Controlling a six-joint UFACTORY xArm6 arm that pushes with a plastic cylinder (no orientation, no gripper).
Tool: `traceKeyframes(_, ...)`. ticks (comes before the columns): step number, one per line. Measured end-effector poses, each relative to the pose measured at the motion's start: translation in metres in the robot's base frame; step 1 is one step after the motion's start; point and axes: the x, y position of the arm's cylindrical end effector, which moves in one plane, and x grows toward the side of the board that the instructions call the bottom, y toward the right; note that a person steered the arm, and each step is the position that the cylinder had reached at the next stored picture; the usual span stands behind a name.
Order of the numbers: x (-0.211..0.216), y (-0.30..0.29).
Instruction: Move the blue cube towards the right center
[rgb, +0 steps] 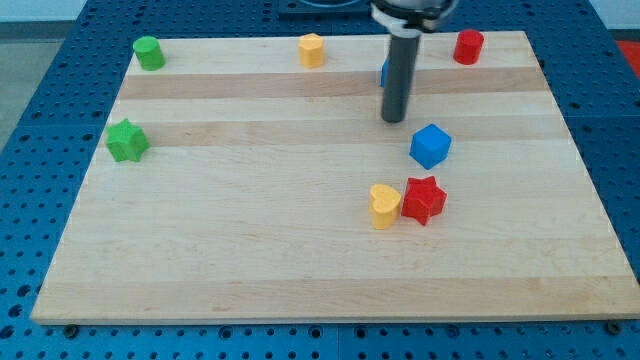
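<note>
The blue cube (430, 146) lies on the wooden board (250, 250), right of the middle. My tip (394, 119) stands just up and to the left of it, a small gap apart. A second blue block (384, 71) is mostly hidden behind the rod near the view's top; its shape cannot be made out.
A yellow heart-shaped block (384, 206) and a red star (423, 199) touch each other just below the blue cube. A red cylinder (468, 46) is at top right, a yellow block (312, 49) at top centre, a green cylinder (148, 52) at top left, a green star (127, 140) at left.
</note>
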Motion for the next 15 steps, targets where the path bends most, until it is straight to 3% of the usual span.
traceKeyframes(2,0.057,-0.042)
traceKeyframes(4,0.099,-0.018)
traceKeyframes(7,0.078,0.095)
traceKeyframes(8,0.079,0.101)
traceKeyframes(10,0.074,0.015)
traceKeyframes(11,0.046,0.029)
traceKeyframes(13,0.045,0.099)
traceKeyframes(15,0.045,0.099)
